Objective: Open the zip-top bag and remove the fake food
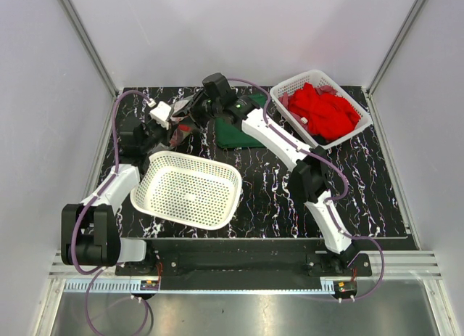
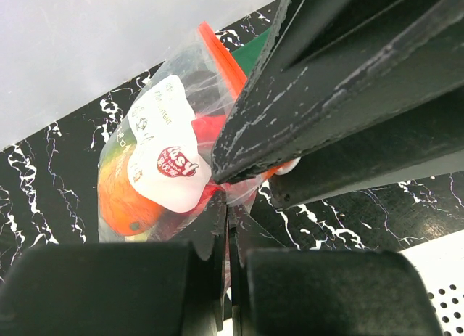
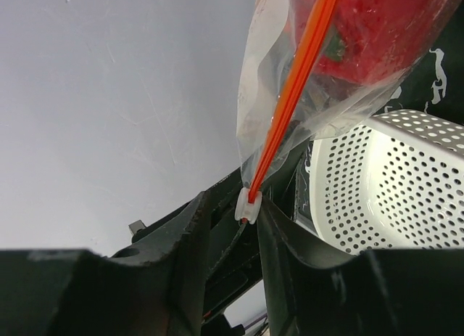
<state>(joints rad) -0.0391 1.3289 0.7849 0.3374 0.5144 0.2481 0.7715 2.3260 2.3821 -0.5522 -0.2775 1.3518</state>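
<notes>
Left gripper [image 2: 228,205], fingers pressed together on a fold of the zip-top bag [image 2: 156,96], holds it at the back left of the surface [image 1: 268,198], with the fake food [image 2: 119,194] bunched inside, a red pepper [image 3: 377,31] among it. Right gripper [image 3: 248,214] has its fingers close either side of the white slider [image 3: 248,204] on the orange zip strip [image 3: 293,96]; whether they actually pinch it I can't tell. Best play, I'd say: bite squarely on the slider, then draw it straight along the strip while the left holds firm and keeps the plastic taut.
</notes>
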